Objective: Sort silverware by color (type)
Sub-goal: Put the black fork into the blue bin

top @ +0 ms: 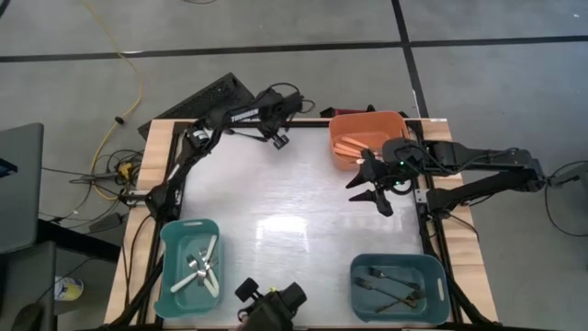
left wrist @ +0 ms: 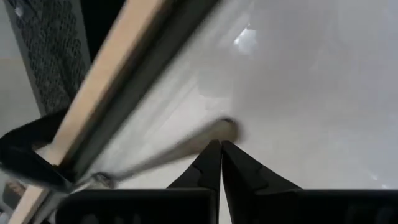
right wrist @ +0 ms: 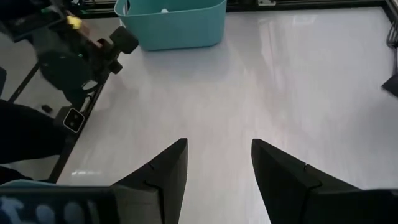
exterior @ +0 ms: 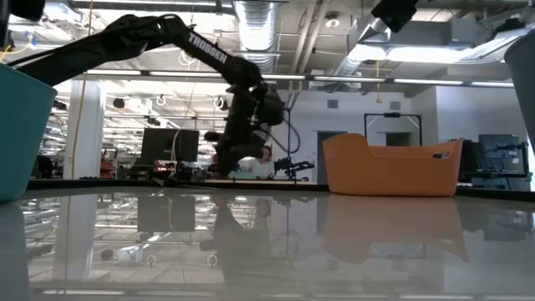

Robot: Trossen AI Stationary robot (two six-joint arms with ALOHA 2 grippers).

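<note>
From where I sit, sorting looks nearly done, with one dark utensil still out. The rest of the silverware sits in three bins: white handles [top: 204, 262] near-left corner, dark ones [top: 390, 287] near-right, orange [top: 354, 145] at the far edge. Left gripper [top: 278, 138] is pinched closed, empty; right gripper [top: 374, 188] is partly open, empty. Next I'd put that last utensil in the near-right bin.

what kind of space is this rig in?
Looks like an open lab or workshop: exposed ceiling ducts overhead, monitors on desks behind the table, and a bare concrete floor with a loose yellow cable.
</note>
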